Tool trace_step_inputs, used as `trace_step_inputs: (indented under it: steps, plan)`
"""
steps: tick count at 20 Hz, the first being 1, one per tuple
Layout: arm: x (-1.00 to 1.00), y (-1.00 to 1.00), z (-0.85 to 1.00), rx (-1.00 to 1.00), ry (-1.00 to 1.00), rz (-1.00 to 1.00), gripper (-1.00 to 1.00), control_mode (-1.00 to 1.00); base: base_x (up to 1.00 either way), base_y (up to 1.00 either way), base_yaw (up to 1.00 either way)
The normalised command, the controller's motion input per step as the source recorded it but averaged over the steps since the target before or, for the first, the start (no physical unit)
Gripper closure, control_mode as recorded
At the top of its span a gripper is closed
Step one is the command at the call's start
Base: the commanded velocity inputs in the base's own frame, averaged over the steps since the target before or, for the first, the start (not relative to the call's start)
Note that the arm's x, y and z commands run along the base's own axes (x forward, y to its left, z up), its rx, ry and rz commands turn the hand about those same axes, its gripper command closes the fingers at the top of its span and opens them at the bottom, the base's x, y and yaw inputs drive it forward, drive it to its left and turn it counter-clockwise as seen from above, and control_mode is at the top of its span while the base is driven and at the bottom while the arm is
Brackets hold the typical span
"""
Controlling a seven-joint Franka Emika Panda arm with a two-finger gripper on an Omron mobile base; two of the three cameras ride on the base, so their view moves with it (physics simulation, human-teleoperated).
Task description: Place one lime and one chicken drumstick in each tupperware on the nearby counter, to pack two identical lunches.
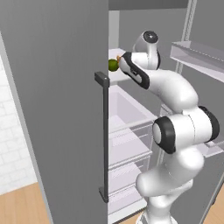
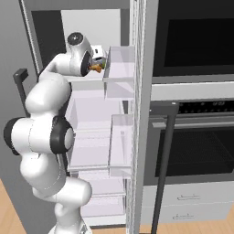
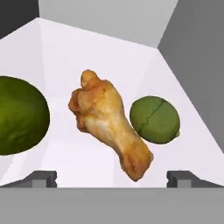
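Note:
My gripper is open, reaching into the top shelf of an open fridge. Its two fingertips stand wide apart, just short of the food. An orange-brown chicken drumstick lies between them on the white shelf, plump end away from me and thin end nearest the fingers. One lime rests just right of it and a second lime sits at the left, closer to the camera. From the left base view a lime shows beside the hand. In the right base view a bit of the drumstick is visible. The tupperware and the counter are out of view.
The grey fridge door with its dark bar handle stands open on the left. Door bins hang to the right of the arm. Lower shelves and drawers lie beneath. A black wall oven sits to the right of the fridge.

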Motion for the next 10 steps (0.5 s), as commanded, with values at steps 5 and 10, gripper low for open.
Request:
trace_step_inputs:
  steps: [5,10]
  plan:
    - [0.71,0.0,-0.01,-0.01,0.14,0.01,-1.0,-1.0,0.0,0.0,0.0]
    - [0.53,0.0,-0.22,-0.09,0.15,0.0,-1.0,-1.0,0.0,0.0,0.0]
